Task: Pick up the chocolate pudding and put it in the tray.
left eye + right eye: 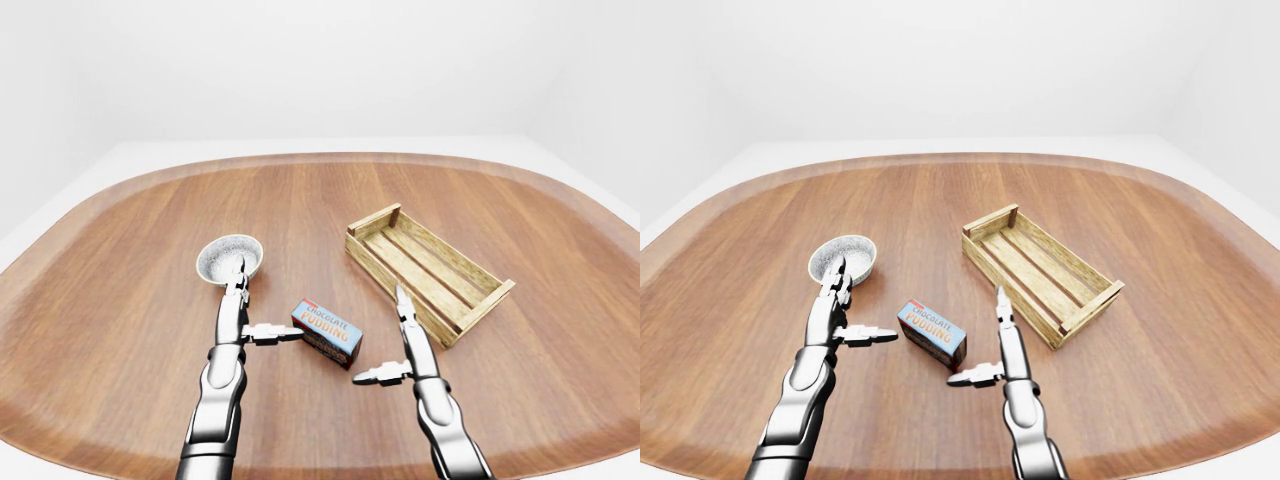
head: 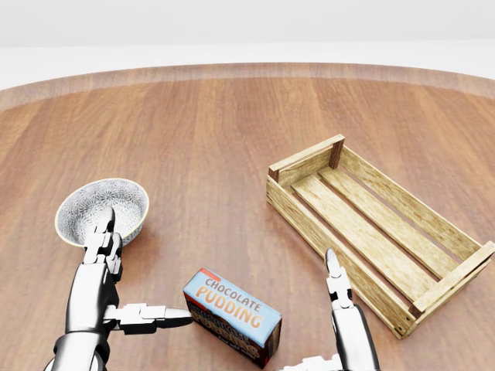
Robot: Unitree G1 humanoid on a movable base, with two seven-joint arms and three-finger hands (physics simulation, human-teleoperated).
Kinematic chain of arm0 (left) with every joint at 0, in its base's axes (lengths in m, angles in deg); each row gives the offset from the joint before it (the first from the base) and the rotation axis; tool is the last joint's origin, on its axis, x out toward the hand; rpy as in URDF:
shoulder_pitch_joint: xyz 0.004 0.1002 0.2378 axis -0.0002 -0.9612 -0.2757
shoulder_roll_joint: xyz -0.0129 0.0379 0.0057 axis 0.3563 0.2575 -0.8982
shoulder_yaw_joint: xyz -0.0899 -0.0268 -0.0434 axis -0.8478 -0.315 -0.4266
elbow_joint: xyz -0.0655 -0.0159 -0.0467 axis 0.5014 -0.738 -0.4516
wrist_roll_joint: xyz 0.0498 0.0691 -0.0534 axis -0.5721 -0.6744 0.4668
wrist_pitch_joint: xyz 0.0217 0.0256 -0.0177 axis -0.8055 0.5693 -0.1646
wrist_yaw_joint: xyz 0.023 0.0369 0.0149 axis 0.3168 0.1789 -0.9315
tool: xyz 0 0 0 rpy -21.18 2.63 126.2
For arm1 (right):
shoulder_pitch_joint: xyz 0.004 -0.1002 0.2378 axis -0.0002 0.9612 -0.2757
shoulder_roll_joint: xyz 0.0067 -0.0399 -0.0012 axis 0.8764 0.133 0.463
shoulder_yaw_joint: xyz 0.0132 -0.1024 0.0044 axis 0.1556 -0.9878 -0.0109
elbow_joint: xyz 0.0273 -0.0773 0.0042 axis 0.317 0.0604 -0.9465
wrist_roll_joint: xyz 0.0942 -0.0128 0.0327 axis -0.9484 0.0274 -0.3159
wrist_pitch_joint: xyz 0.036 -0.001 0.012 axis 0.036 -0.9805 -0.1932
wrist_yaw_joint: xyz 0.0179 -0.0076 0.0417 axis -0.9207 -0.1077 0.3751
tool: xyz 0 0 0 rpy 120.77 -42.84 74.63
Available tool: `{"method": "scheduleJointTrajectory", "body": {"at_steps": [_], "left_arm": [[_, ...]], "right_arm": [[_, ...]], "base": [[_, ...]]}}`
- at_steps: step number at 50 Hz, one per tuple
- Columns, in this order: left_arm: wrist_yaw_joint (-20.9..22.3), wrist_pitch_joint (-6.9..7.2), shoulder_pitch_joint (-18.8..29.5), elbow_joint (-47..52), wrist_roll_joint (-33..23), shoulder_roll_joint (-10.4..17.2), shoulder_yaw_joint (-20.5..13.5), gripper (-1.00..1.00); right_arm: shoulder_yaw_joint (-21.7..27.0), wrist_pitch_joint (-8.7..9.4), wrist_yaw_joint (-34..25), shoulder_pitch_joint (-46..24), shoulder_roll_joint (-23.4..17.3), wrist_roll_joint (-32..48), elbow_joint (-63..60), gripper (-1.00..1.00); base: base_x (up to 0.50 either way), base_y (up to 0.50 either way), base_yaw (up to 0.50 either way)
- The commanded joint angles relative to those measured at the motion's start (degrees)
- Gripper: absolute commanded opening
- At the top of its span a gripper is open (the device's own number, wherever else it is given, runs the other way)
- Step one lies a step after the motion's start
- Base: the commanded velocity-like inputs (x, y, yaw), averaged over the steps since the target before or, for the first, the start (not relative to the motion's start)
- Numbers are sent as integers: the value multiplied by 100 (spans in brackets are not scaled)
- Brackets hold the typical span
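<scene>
The chocolate pudding (image 2: 232, 315) is a blue and brown box lying flat on the wooden table, low in the head view. My left hand (image 2: 148, 264) is open; its thumb tip points at the box's left end, almost touching it, and its fingers point up toward the bowl. On the other side of the box my right hand (image 1: 377, 335) is open too, fingers straight. Its thumb lies just below the box's right corner, apart from it. The wooden slatted tray (image 2: 305, 161) lies to the upper right with nothing in it, its near wall beside my right fingers.
A patterned grey bowl (image 2: 102, 209) stands at the left, just above my left fingertips. The round table (image 1: 120, 230) spreads wide on all sides, its rim far off, and a pale floor and walls lie beyond it.
</scene>
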Motion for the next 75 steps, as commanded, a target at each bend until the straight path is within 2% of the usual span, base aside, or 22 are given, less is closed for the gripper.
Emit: {"method": "scheduleJointTrajectory", "body": {"at_steps": [1, 9, 12, 17, 21, 22, 25, 27, 31, 38, 39, 44, 52, 56, 58, 61, 64, 67, 69, 73, 75], "left_arm": [[60, 94, -18, 92, 82, -27, -11, 100], [62, 56, -6, 41, 82, -24, -15, 100], [60, 104, -13, 95, 80, -26, -10, 100], [60, 109, -14, 100, 81, -27, -11, 100], [62, 108, -13, 100, 79, -26, -10, 100], [61, 109, -14, 100, 82, -27, -11, 100], [61, 106, -13, 99, 79, -26, -11, 100], [61, 107, -13, 100, 78, -26, -11, 100], [59, 109, -14, 100, 79, -27, -11, 100], [59, 108, -14, 100, 80, -27, -11, 100], [61, 107, -13, 100, 80, -26, -11, 100], [62, 106, -13, 99, 81, -27, -11, 100], [59, 108, -14, 100, 81, -28, -12, 100], [62, 110, -14, 100, 79, -26, -10, 100], [62, 107, -13, 99, 79, -26, -11, 100], [61, 109, -13, 100, 81, -27, -11, 100], [61, 107, -13, 99, 79, -27, -11, 100], [61, 108, -13, 100, 79, -26, -11, 100], [61, 106, -13, 99, 80, -27, -11, 100], [61, 105, -13, 99, 81, -27, -12, 100], [62, 103, -13, 98, 78, -26, -10, 100]], "right_arm": [[-21, 0, 63, -69, 59, 99, 704, 100], [-22, 0, 47, -177, 81, 63, 1083, 100], [-30, 0, -23, -168, 95, 30, 906, 100], [37, 0, -36, -431, 99, -82, 1577, 100], [30, 0, -197, -429, 142, -190, 1301, 100], [53, 0, -107, -567, 135, -163, 1745, 100], [60, 0, -197, -594, 155, -239, 1662, 100], [88, 0, -128, -729, 155, -218, 2036, 100], [74, 0, -235, -665, 175, -263, 1670, 100], [78, 0, -163, -833, 196, -210, 2074, 100], [91, 0, -86, -946, 196, -178, 2447, 100], [85, 0, -153, -952, 229, -185, 2179, 100], [96, 0, -60, -1222, 251, -142, 2689, 100], [80, 0, -116, -1209, 271, -141, 2410, 100], [97, 0, -24, -1339, 265, -109, 2853, 100], [78, 0, -95, -1291, 288, -110, 2521, 100], [107, 0, 17, -1461, 276, -78, 3064, 100], [91, 0, -57, -1423, 305, -88, 2728, 100], [112, 0, 64, -1597, 299, -50, 3294, 100], [80, 0, 10, -1591, 354, -33, 3035, 100], [77, 0, 96, -1686, 355, 8, 3393, 100]], "base": [[0, 0, 0], [0, 0, 0], [0, 0, 0], [0, 0, 0], [0, 0, 0], [0, 0, 0], [0, 0, 0], [0, 0, 0], [0, 0, 0], [0, 0, 0], [0, 0, 0], [0, 0, 0], [0, 0, 0], [0, 0, 0], [0, 0, 0], [0, 0, 0], [0, 0, 0], [0, 0, 0], [0, 0, 0], [0, 0, 0], [0, 0, 0]]}}
